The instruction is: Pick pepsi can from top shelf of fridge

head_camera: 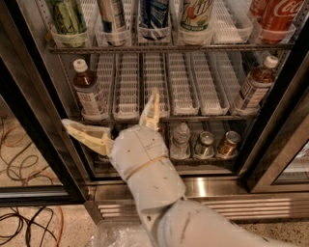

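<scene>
The pepsi can [154,14], dark blue with white markings, stands upright in a white lane tray on the top shelf [227,47] of the fridge [29,120]; its top is cut off by the frame edge. My gripper [110,107] is open and empty, well below the can, in front of the middle shelf. One cream finger [82,132] points left and the other [153,108] points up. My white arm hides part of the lower shelf.
On the top shelf stand a green can [67,17], a slim silver-and-blue can [113,19], a white-green can [197,14] and a red Coca-Cola can [282,14]. Brown bottles [89,91] [256,84] stand on the middle rack. Cans [205,144] sit lower. Cables [24,222] lie on the floor.
</scene>
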### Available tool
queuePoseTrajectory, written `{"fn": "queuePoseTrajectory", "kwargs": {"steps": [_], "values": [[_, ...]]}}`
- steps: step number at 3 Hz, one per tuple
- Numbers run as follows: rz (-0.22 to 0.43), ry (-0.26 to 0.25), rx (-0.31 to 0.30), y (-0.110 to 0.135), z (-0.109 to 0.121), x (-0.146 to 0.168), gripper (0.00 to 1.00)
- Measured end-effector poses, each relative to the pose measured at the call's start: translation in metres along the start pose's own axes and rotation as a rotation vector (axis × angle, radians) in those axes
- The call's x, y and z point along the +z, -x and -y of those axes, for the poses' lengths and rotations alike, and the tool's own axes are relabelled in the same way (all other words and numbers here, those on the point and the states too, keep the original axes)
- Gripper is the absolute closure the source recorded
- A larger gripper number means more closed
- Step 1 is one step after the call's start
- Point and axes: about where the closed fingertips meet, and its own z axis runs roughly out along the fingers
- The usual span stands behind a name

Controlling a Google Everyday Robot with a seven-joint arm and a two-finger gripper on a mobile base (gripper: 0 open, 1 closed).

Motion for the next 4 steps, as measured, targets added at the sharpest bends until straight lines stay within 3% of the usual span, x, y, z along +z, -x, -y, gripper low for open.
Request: {"fn": "queuePoseTrajectory", "kwargs": {"steps": [1, 2, 4], "values": [[0.049, -0.015, 0.061, 0.006, -0.01, 0.012, 0.0], [0.032, -0.037, 0.017, 0.001, 0.0, 0.009, 0.0], [0.015, -0.139, -0.127, 0.01, 0.04, 0.0, 0.0]]}}
